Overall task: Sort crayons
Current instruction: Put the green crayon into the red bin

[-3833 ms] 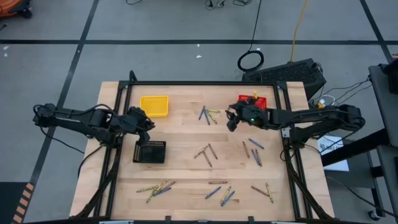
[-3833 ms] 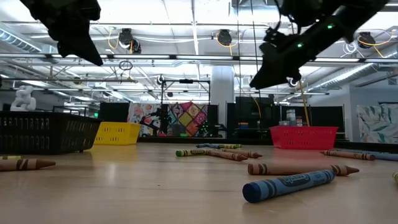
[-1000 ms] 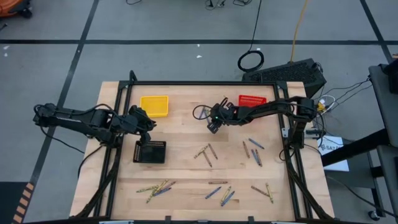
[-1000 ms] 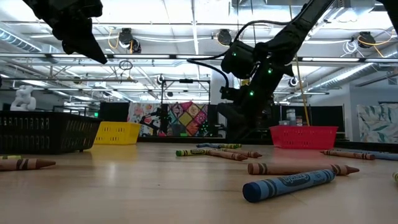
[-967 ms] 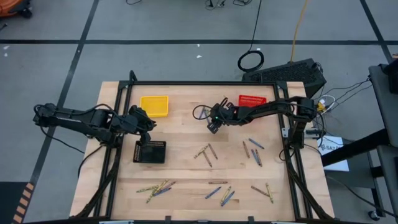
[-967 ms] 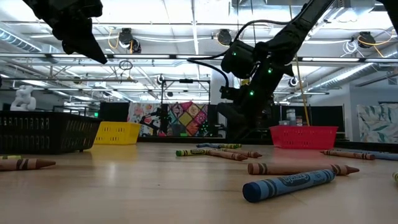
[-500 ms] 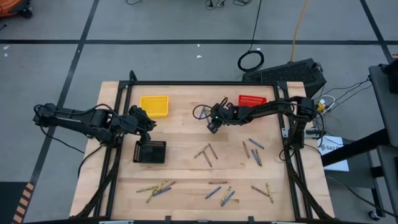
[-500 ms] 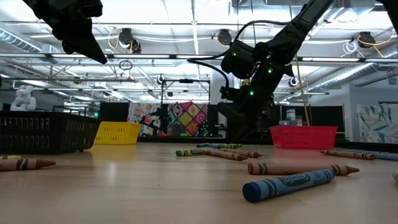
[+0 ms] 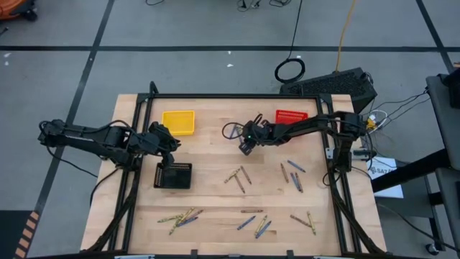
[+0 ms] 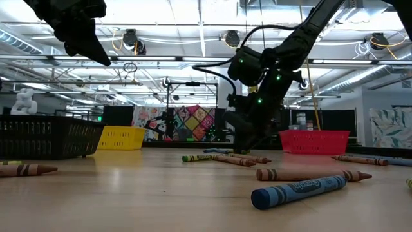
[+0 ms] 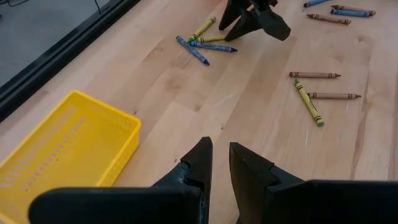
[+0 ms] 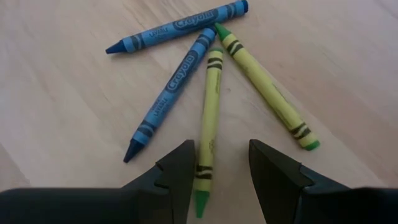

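Observation:
Two blue crayons [image 12: 168, 102] and two yellow-green crayons [image 12: 208, 118] lie in a small cluster on the wood near the table's far middle. My right gripper [image 12: 221, 162] hangs low over them, open. Its fingers stand on either side of one yellow-green crayon's near end [image 12: 200, 193]; whether they touch it cannot be told. The high view shows this gripper [image 9: 245, 144] left of the red basket [image 9: 291, 116]. My left gripper [image 11: 221, 162] waits raised over the table's left part, near the black basket [image 9: 173, 175]. Its fingers are a narrow gap apart with nothing between them.
A yellow basket [image 9: 178, 121] stands at the far left. More crayons lie loose in groups at the middle [image 9: 237, 178], the right [image 9: 293, 173] and along the near edge [image 9: 180, 216] [image 9: 255, 223] [image 9: 305, 219]. A dark frame [image 9: 237, 96] borders the table.

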Robot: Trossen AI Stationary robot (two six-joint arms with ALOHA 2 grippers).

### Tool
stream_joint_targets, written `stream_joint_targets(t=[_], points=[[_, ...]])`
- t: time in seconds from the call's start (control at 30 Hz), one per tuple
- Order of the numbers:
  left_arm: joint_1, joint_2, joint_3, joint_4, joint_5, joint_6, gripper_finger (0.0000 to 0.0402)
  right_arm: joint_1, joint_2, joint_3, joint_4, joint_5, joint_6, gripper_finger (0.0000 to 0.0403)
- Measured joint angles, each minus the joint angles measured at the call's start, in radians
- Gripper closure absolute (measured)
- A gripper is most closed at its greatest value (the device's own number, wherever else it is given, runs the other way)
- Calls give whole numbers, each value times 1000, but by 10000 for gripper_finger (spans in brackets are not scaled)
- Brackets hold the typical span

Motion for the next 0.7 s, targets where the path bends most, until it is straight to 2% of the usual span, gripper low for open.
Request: stream_joint_targets(t=[0.27, 0.37, 0.6, 0.7], points=[[0, 0, 0, 0, 0, 0, 343, 0, 29, 3, 22, 4, 0, 269], [0, 0, 0, 0, 0, 0, 343, 0, 31, 3, 24, 3, 0, 294], [0, 0, 0, 0, 0, 0, 343, 1, 32, 3, 22, -1, -10, 383], [0, 0, 0, 0, 0, 0, 343, 1, 33, 2, 20, -2, -16, 396]])
